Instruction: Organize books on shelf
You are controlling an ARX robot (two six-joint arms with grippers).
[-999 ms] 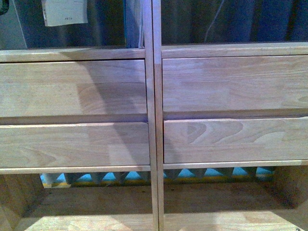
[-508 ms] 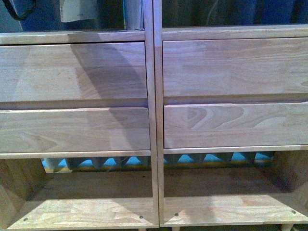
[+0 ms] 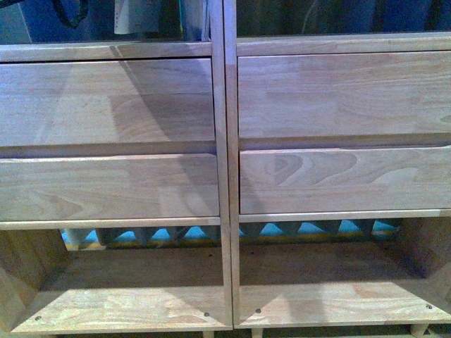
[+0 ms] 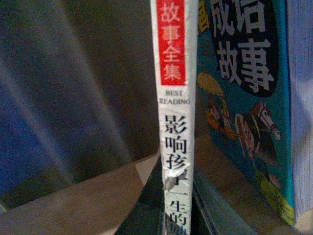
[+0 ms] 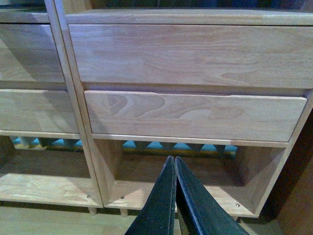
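Note:
In the left wrist view my left gripper (image 4: 177, 218) is shut on a thin book with a white spine (image 4: 175, 112) that bears a red label and dark characters. The book stands upright over a wooden shelf board. A teal-covered book (image 4: 244, 98) stands just beside it. The light wood shelf (image 3: 225, 183) fills the front view with its four drawer fronts. Book edges (image 3: 195, 17) show in its upper left compartment. My right gripper (image 5: 174, 166) is shut and empty in front of the lower right compartment (image 5: 190, 181).
A white page (image 3: 141, 14) and a dark arm part (image 3: 70, 10) show at the top left of the front view. The open-backed lower compartments (image 3: 127, 282) show blue and dark shapes behind. The shelf stands on short peg legs (image 5: 92, 210).
The shelf has slid upward in the front view, so more of the bottom compartments shows. The white page at the top has moved to the right.

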